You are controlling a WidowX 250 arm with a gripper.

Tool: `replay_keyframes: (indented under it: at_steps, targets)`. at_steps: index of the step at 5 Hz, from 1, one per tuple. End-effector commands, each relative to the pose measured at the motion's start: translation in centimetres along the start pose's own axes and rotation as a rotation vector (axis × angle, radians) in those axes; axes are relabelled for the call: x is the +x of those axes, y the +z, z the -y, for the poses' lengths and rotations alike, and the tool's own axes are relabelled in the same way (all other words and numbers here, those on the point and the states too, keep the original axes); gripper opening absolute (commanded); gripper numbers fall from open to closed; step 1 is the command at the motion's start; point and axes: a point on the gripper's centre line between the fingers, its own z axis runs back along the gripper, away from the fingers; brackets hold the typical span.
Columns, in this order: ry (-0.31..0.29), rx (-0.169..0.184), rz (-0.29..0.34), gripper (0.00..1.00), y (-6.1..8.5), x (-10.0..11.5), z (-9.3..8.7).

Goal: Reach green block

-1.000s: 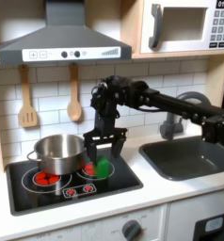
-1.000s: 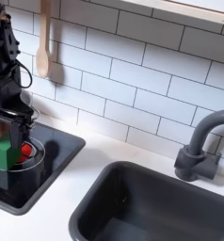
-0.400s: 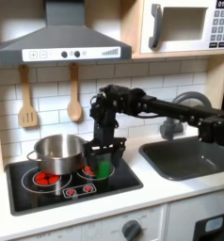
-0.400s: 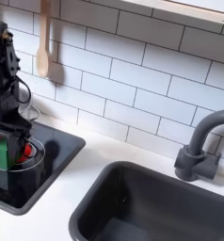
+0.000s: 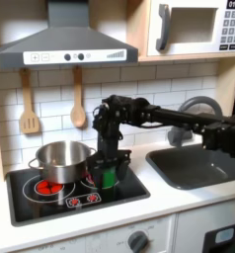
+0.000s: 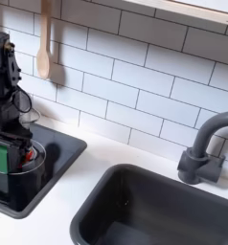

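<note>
I see the green block [image 5: 108, 176] sitting square on the stovetop [image 5: 50, 204], right of the steel pot [image 5: 60, 161] in the first exterior view; no long axis I can make out. My claw [image 5: 108, 175] straddles it, fingers spread on either side. In the second exterior view, the block [image 6: 2, 159] shows between the fingers [image 6: 14, 161].

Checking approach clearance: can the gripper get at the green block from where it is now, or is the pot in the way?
Probably yes. The gripper is already down at the green block on the stovetop, fingers either side of it. The steel pot sits to the first exterior view's left, beside it, not across the path. Contact can't be confirmed.
</note>
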Motion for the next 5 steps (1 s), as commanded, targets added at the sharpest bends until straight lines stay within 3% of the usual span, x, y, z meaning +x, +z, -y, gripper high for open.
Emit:
replay_keyframes:
  at_steps: [1,5]
  targets:
    - [0.001,-0.014,-0.04,1.0,-1.11,0.39,0.09]
    - [-0.004,-0.024,-0.038,1.0,-1.06,0.74,0.09]
